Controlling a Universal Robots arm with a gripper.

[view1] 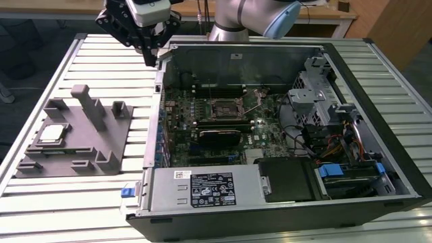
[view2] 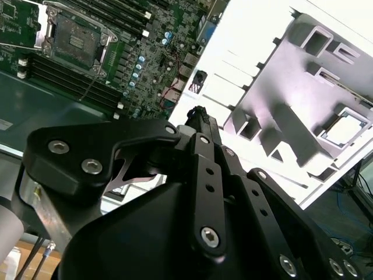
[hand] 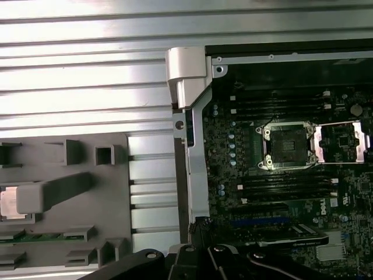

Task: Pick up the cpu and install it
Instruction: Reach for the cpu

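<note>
Hand (view1: 151,62) hangs up high at the far-left corner of the case (view1: 270,61) in the exterior view, fingers pointing down. Fingers look pressed together at the tips, nothing held between them. In both wrist views the tips (view2: 199,112) (hand: 196,223) sit over the case's side wall, on the side facing the tray, touching nothing.

Cpu (view1: 52,133) lies flat in a square pocket of the grey tray (view1: 108,136), on the exterior view's left, well apart from the hand. Pale metal top faces up. Second wrist view shows it (view2: 344,129) seated in the pocket of the tray (view2: 274,87). In the first wrist view a tray post partly hides it (hand: 7,204).

Tray (hand: 111,192) sits on the slatted metal worktop (view1: 101,66), just beside the case, a narrow strip of slats between them.

Case lies on its side, open, motherboard facing up. Socket (view1: 226,107) is near the board's middle, between memory slots. First wrist view: socket (hand: 288,143) has its metal plate (hand: 341,140) swung open to one side. Second wrist view also shows the socket (view2: 76,38).
</note>
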